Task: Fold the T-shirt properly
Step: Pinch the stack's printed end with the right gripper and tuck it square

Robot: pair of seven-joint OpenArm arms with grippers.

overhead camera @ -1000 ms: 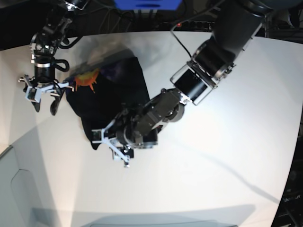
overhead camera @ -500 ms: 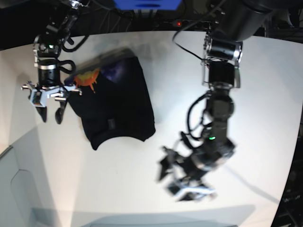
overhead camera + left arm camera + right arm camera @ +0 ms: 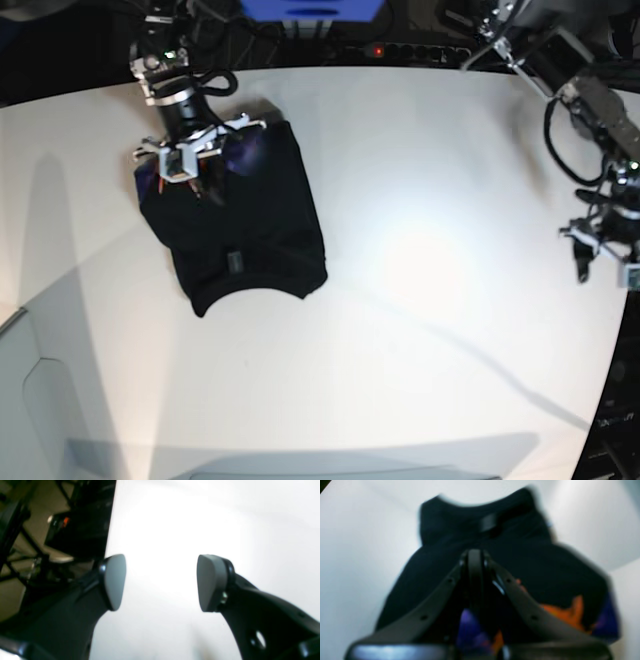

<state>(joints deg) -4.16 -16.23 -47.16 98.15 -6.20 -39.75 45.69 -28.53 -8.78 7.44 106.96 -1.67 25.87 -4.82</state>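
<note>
A: What's the biggest thing here?

B: The white table (image 3: 420, 250). On it, in its far-left part in the base view, lies the T-shirt (image 3: 245, 225), a black folded bundle with a small tag facing up.

A: And the 2 pincers?

B: The right gripper (image 3: 188, 160) sits over the bundle's far-left corner, well above the cloth. In its wrist view the fingers (image 3: 475, 565) are pressed together, with black cloth and orange and purple print behind them; I cannot tell whether any cloth is pinched. The left gripper (image 3: 161, 582) is spread wide with nothing between its pads, at the table's right edge, well apart from the shirt.
</note>
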